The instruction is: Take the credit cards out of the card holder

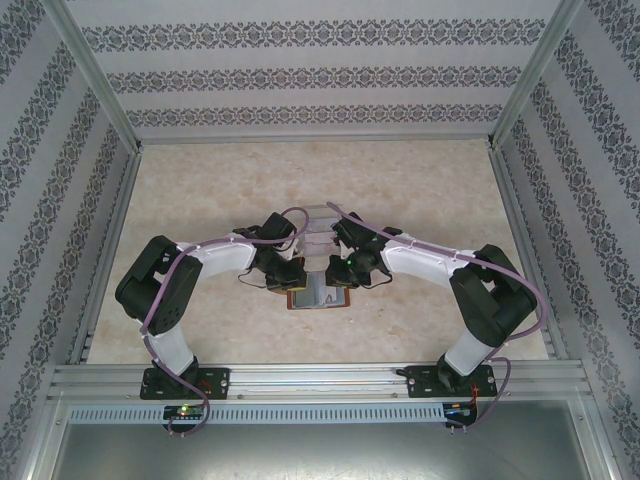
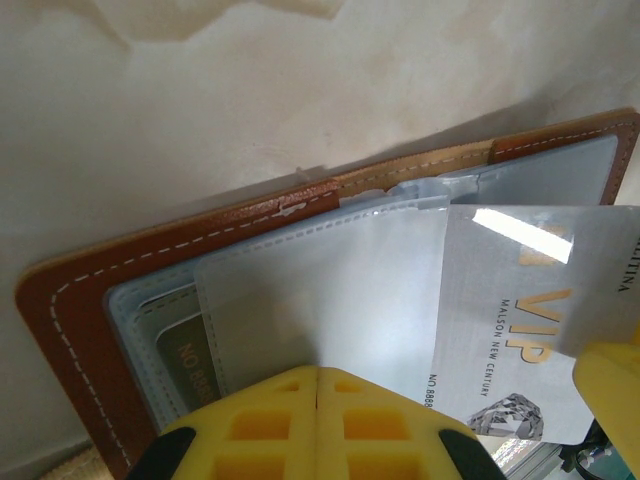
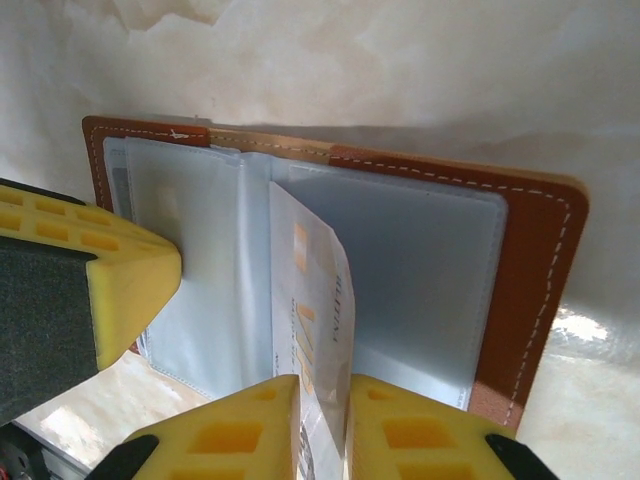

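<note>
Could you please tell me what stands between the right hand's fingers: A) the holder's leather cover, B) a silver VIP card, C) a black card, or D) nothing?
B: a silver VIP card stands on edge between the yellow fingers of the right hand, over the open card holder.

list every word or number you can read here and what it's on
"VIP": gold letters on the silver card
"MAISON NEW CENTURY": small print under it
"NO.888": same card's lower edge, rest hidden
"TINA": end of a word at that card's right edge, start cut off
"NO.8": greenish card in a card holder pocket, blurred, rest hidden
</note>
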